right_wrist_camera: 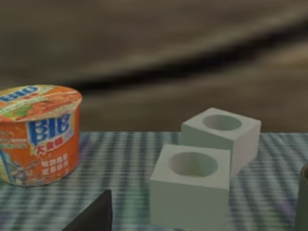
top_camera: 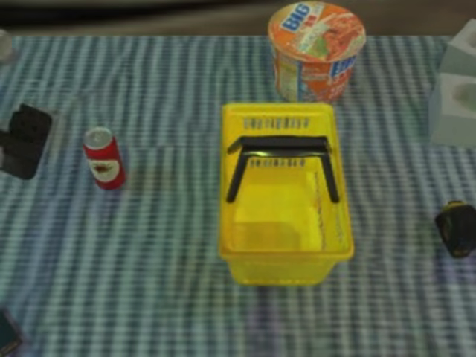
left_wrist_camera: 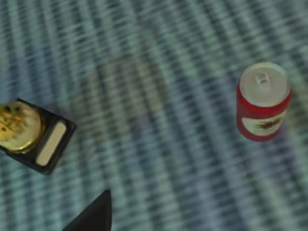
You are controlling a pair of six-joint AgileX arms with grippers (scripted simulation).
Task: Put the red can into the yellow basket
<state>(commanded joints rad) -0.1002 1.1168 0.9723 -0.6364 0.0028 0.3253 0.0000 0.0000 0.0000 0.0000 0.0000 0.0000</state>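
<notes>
Still upright, red can point(top_camera: 103, 158) left of yellow basket point(top_camera: 285, 251), apart. My left gripper point(top_camera: 26, 140) left of can, finger spread unclear, nothing held. Risk: clipping slim can tips it, rolls. Right gripper point(top_camera: 457, 227) idle right of basket.

Rendered tabletop test scene: striped tablecloth point(top_camera: 171, 297), staged groceries.

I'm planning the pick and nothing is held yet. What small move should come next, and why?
Probably move the left end effector toward the red can. The can stands upright on the table's left side, apart from the yellow basket, and the left arm is the nearer one. The right end effector sits at the right edge.
</notes>
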